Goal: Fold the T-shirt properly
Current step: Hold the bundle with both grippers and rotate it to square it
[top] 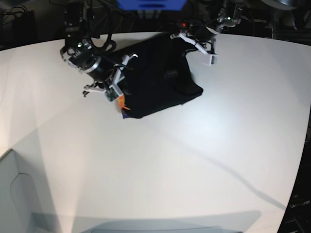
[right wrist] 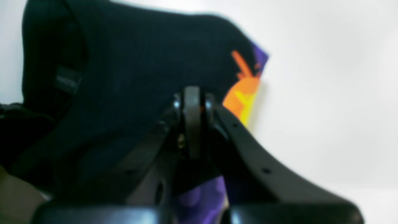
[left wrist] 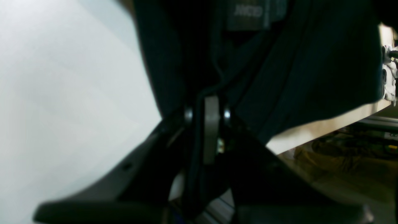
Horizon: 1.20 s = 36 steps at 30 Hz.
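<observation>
We have the shirt [top: 155, 82] bunched at the table's [top: 194, 165] far side, stretched between us — right gripper [right wrist: 192, 102] is closing on its printed edge, left gripper [left wrist: 211, 115] is clamped on its black edge.

Black T-shirt [top: 155, 77] lies bunched on the table's far side, orange print showing.

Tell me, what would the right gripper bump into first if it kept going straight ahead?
Probably just more of the black T-shirt. The right gripper is still closing on the cloth, which bunches up right in front of it.
</observation>
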Motion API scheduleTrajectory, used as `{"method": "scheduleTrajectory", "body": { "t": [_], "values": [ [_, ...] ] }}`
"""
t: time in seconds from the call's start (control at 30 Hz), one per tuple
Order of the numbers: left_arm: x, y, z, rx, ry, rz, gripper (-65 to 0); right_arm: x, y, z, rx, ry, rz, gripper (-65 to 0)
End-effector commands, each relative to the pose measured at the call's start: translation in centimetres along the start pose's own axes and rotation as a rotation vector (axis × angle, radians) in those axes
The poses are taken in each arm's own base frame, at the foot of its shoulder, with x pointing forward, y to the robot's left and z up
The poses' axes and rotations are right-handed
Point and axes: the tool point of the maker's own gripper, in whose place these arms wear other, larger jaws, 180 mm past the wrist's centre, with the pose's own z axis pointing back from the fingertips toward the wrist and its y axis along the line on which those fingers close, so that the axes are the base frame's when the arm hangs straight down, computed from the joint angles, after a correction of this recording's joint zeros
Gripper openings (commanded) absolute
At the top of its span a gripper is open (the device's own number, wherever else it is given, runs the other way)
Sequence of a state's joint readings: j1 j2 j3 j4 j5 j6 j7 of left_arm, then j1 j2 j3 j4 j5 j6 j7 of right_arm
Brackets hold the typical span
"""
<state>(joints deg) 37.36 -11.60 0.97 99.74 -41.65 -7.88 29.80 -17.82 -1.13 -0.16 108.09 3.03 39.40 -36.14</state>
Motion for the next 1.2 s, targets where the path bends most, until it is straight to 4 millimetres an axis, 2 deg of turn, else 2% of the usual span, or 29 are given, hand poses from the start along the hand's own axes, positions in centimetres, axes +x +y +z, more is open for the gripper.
{"method": "scheduleTrajectory", "body": {
  "t": [0.0, 0.13, 0.27, 0.33, 0.47, 0.57, 0.67, 0.73, 0.9, 1.03, 1.1, 1.17],
  "values": [
    [-1.4, 1.4, 0.2, 0.063, 0.062, -0.015, -65.0, 0.3, 0.4, -0.2, 0.019, -0.021, -0.006, -65.0],
    [-1.4, 1.5, 0.3, 0.063, 0.062, -0.016, -65.0, -2.3, 0.7, -1.4, 0.046, 0.033, -0.057, -65.0],
    [-1.4, 1.8, 0.3, 0.084, 0.065, -0.05, -65.0, -2.4, 0.5, -1.5, 0.05, -0.005, -0.067, -65.0],
    [-1.5, 2.0, 0.2, 0.097, 0.067, -0.072, -65.0, -1.2, 0.2, -1.1, 0.038, -0.039, -0.05, -65.0],
    [-1.6, 2.0, 0.2, 0.103, 0.071, -0.091, -65.0, 2.7, 0.2, 0.1, 0.016, -0.134, 0.008, -65.0],
    [-1.6, 2.0, 0.2, 0.103, 0.071, -0.091, -65.0, 5.1, 1.4, -0.5, 0.047, -0.193, 0.022, -65.0],
    [-1.7, 2.0, 0.2, 0.104, 0.073, -0.09, -65.0, 5.6, 2.1, -2.0, 0.086, -0.196, 0.025, -65.0],
    [-1.8, 2.3, 0.2, 0.109, 0.079, -0.093, -65.0, 5.4, 2.3, -3.5, 0.115, -0.178, 0.022, -65.0],
    [-2.3, 3.1, 0.2, 0.125, 0.094, -0.086, -65.0, 3.1, 1.5, -6.5, 0.148, -0.117, -0.024, -65.0],
    [-2.3, 3.1, 0.2, 0.125, 0.094, -0.086, -65.0, 1.6, 0.9, -6.9, 0.149, -0.107, -0.046, -65.0],
    [-2.3, 3.0, 0.2, 0.122, 0.094, -0.088, -65.0, 1.4, 0.9, -7.0, 0.151, -0.105, -0.051, -65.0],
    [-2.2, 2.9, 0.2, 0.119, 0.093, -0.09, -65.0, 2.0, 0.7, -6.6, 0.143, -0.122, -0.039, -65.0]
  ]
}}
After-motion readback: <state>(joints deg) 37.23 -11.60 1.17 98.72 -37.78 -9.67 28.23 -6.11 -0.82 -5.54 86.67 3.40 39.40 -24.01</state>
